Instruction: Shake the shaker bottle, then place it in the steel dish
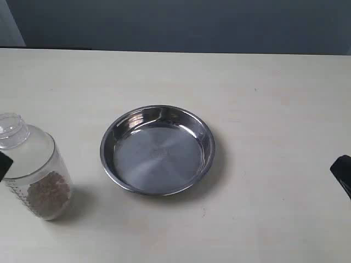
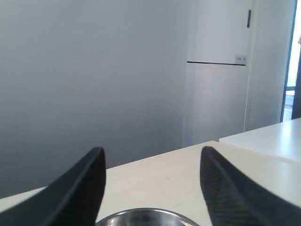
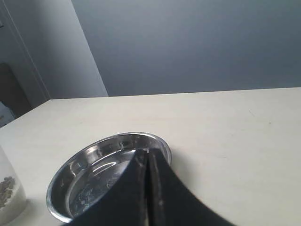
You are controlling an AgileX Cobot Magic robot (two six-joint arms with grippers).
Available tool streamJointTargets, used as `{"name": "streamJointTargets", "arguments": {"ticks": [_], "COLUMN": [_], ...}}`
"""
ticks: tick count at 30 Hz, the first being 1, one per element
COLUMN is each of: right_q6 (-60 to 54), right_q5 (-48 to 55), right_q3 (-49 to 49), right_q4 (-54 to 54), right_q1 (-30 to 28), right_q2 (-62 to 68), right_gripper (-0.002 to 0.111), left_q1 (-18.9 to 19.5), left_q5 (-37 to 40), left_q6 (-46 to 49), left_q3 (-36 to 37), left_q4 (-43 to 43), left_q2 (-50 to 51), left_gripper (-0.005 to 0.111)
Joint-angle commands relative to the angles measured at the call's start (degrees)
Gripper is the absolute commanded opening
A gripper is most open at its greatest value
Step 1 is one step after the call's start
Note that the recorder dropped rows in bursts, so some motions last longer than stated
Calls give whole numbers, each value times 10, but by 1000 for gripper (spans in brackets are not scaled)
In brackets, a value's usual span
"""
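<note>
One: Where is the shaker bottle [image 1: 34, 164]?

Two: It stands upright on the table [image 1: 263, 98], at the left edge of the exterior view. It is beside the steel dish [image 1: 157, 156], not in it, and a strip of bare tabletop lies between them.

One: And inside it?

Two: Brown granules [image 1: 49, 194] fill the lower part. Above them the wall is clear, with printed marks down one side, and the round cap [image 1: 11, 129] sits on top.

One: The dish?

Two: It lies flat near the middle of the table, with its open side facing up.

One: How is the left gripper [image 2: 151, 155]?

Two: Its two black fingers [image 2: 80, 193] are spread wide. The dish rim [image 2: 143, 215] shows low between them, with a grey wall [image 2: 94, 70] behind. In the exterior view the left gripper [image 1: 4, 164] is only a black sliver at the edge, in front of the bottle's side. I cannot tell whether it touches the bottle.

One: And the right gripper [image 3: 147, 157]?

Two: Its jaws are pressed together and point toward the dish [image 3: 84, 162], with the bottle [image 3: 8, 195] at the edge of that wrist view. In the exterior view the right gripper [image 1: 343, 172] sits at the right edge, well apart from the dish.
</note>
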Motion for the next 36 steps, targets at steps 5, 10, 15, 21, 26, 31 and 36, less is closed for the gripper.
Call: {"name": "streamJointTargets", "arguments": {"ticks": [5,10,15,21,26,31,36], "right_q6": [-2,-2,-2,-2,-2,-2,-2], "right_q5": [-4,-3,-3,-3,-3,-3,-3], "right_q3": [1,1,1,1,1,1,1], "right_q4": [2,2,2,2,2,2,2], "right_q1": [0,0,0,0,0,0,0], "right_q2": [-2,-2,-2,-2,-2,-2,-2], "right_gripper": [-1,-1,-1,-1,-1,-1,-1], "left_q1": [-2,-2,-2,-2,-2,-2,-2], "left_q5": [-27,21,23,23,57,57,-10], "left_q6": [-35,-72,-138,-212,-267,-295,-297], "left_q3": [-57,-85,-88,-88,-65,-42,-38], "left_q4": [46,68,172,260,279,245,243], "left_q2": [-2,-2,-2,-2,-2,-2,-2], "left_gripper": [60,89,106,106,106,106,106]}}
